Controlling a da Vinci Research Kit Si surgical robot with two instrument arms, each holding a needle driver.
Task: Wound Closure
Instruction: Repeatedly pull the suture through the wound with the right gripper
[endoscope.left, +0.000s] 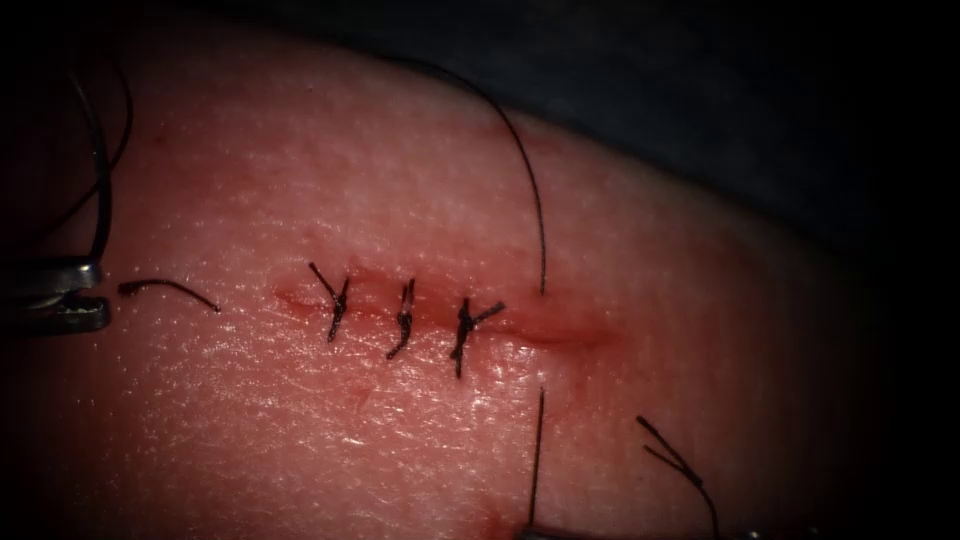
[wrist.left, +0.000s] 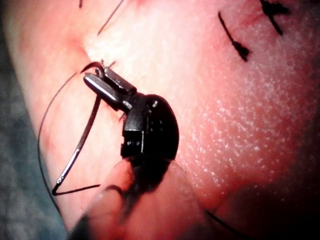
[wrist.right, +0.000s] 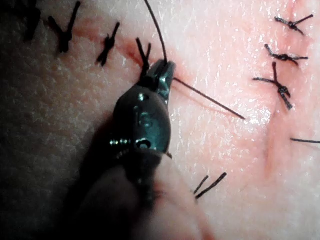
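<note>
Endoscope view has the tissue (endoscope.left: 300, 420) with its cut (endoscope.left: 560, 332) running sideways, and three knotted stitches (endoscope.left: 403, 318) already sitting across it. The right stretch of the cut is still unstitched, with a bit of red fluid (endoscope.left: 545, 335) in it. The thread (endoscope.left: 530, 190) goes into the tissue just above that stretch and comes out below it, heading down to the right tool (wrist.right: 164, 70). In the right wrist view, that tool's jaws are clamped on the thread. The left tool (wrist.left: 97, 77) sits far left of the cut; in the left wrist view it's got the needle (wrist.left: 80, 140) pinched near one end, the curve hanging free above the tissue, not stuck in. A loose cut end (endoscope.left: 168, 288) lies near it.
</note>
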